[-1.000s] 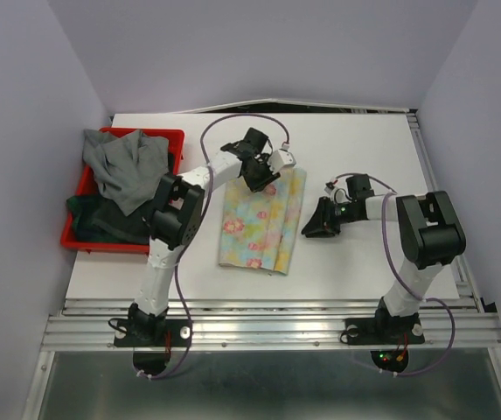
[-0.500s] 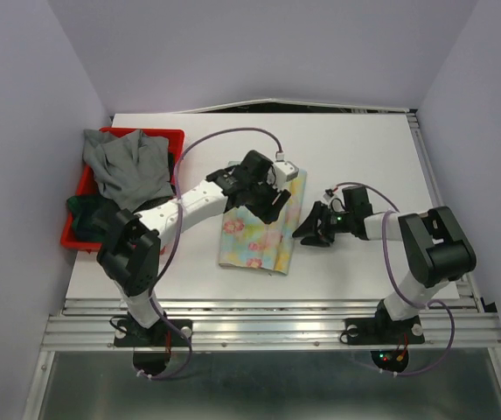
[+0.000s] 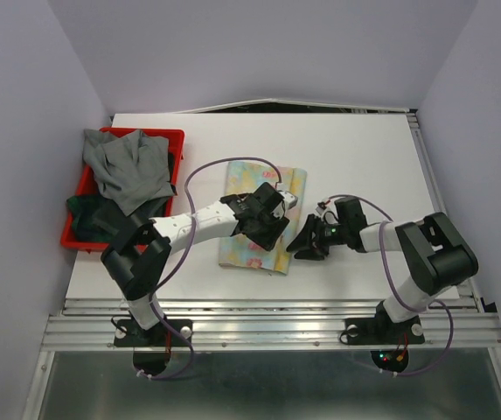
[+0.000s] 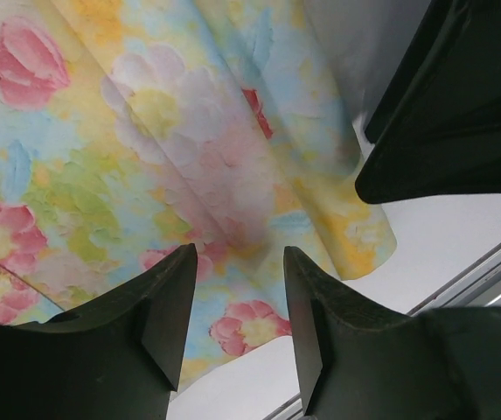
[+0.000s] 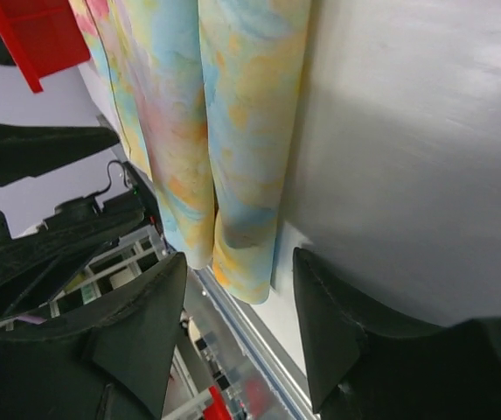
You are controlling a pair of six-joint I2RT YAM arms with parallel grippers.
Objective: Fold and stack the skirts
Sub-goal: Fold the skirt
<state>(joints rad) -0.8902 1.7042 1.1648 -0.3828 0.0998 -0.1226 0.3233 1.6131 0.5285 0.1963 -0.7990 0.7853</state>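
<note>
Hovering at the near end of the floral skirt (image 3: 267, 179)

Since a second ago the left gripper (image 3: 266, 226) has slid from the folded skirt's far end to its near half. It hangs over the cloth with fingers spread, pinching nothing. The right gripper (image 3: 308, 243) has crept nearer too, just right of the skirt, fingers likewise spread. Left of the skirt, a red bin (image 3: 73, 234) holds a grey skirt (image 3: 128, 166) over darker skirts (image 3: 101, 223). The tabletop (image 3: 364, 149) is white and the walls (image 3: 233, 52) pale lilac.
</note>
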